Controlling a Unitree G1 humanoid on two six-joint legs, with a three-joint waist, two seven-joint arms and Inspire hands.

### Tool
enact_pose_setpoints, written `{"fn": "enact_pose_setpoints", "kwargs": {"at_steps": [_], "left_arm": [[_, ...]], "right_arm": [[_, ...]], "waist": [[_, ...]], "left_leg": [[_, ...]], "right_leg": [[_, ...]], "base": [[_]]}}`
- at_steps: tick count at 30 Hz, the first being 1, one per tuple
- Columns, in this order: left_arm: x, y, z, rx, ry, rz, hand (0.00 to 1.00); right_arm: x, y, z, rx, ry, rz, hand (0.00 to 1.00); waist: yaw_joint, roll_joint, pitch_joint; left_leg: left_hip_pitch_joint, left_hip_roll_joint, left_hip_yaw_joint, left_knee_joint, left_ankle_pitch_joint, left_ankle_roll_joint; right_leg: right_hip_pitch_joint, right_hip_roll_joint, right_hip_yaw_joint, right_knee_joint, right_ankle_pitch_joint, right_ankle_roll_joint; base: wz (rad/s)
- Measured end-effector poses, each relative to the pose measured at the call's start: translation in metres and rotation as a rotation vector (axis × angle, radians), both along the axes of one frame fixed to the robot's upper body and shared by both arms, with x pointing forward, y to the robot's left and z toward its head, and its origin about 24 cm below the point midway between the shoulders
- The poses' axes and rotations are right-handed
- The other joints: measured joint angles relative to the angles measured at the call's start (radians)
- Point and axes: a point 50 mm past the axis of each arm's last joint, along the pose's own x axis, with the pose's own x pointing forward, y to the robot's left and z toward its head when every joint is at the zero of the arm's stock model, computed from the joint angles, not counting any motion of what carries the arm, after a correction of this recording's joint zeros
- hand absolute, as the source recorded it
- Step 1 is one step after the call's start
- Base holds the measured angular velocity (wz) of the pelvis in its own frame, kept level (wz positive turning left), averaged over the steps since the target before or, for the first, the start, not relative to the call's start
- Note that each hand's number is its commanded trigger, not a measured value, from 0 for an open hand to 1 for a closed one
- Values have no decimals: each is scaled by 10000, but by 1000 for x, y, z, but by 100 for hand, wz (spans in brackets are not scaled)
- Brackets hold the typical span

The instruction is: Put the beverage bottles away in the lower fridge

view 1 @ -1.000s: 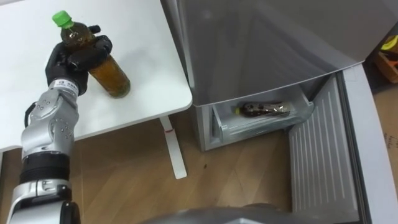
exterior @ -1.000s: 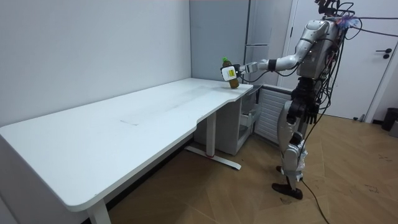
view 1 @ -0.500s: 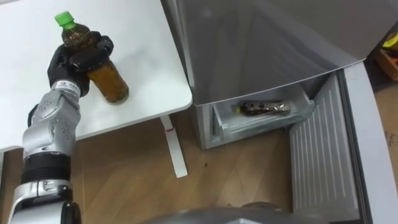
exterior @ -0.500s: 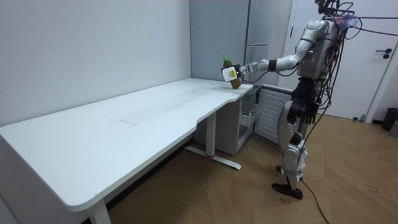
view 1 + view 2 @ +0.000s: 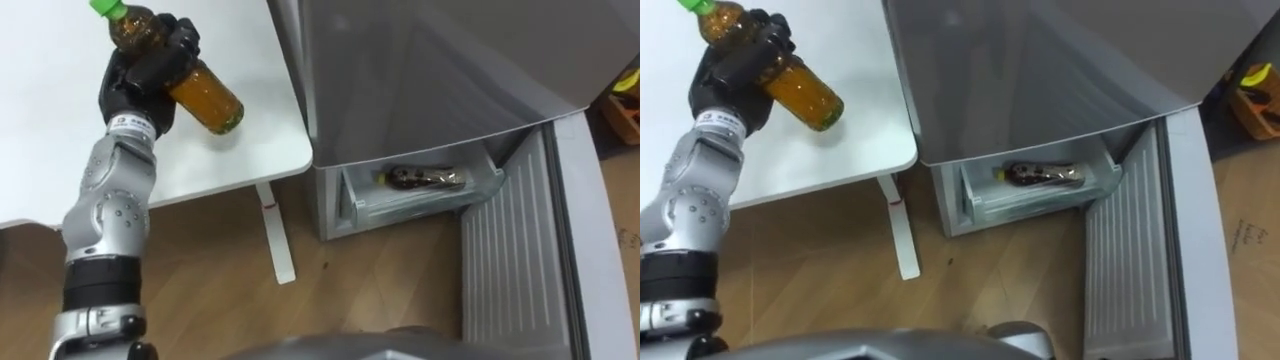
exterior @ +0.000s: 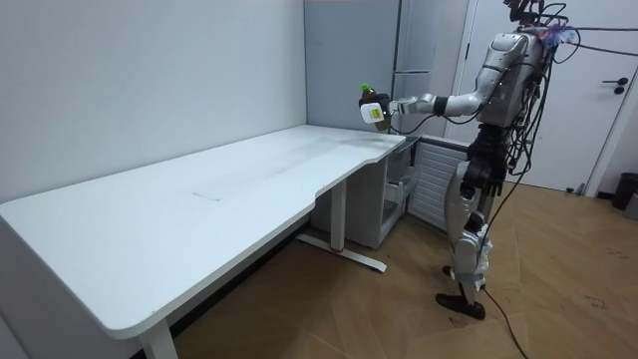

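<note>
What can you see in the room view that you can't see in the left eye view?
Room view's own: the robot standing whole at the end of the long white table, with a white door behind it. Left eye view's own: a second bottle lying in the fridge's open lower drawer. Shared: the left hand curled round a brown drink bottle with a green cap, held tilted above the table's corner, beside the grey fridge.

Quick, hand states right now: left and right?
Left hand: shut, fingers curled round the green-capped bottle.
Right hand: open.
</note>
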Motion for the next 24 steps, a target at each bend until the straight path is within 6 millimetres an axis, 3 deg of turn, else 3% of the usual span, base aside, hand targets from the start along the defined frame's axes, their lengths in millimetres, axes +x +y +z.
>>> {"fn": "enact_pose_setpoints", "kwargs": {"at_steps": [7, 14, 20, 24], "left_arm": [[-22, -25, -27, -1074, 903, -603, 100], [-28, -31, -32, -2169, 826, -445, 100], [-28, -36, -29, -2146, 519, -523, 100], [-28, -42, -29, -2143, 432, -909, 100]], "right_arm": [[5, 2, 0, -478, 68, 879, 0], [20, -3, 2, -833, -438, 1354, 0], [74, 10, 12, -557, -3145, 1959, 0], [103, 37, 20, 432, -4478, 3358, 0]], "waist": [[673, 6, -3], [1184, -14, 23], [1303, -88, 40], [1566, -151, 27]], "left_leg": [[-268, -19, -167, 92, -1, 0], [-499, -38, -263, 216, 14, 9], [-655, -49, -329, 252, 16, 8], [-671, -15, -372, 273, 16, 8]], "right_leg": [[-92, -37, -144, 14, 3, -7], [-223, -113, -410, 7, -12, -6], [-267, -114, -578, -62, -8, -8], [-281, -126, -663, -26, -9, -7]], "base": [[6], [10], [7], [4]]}}
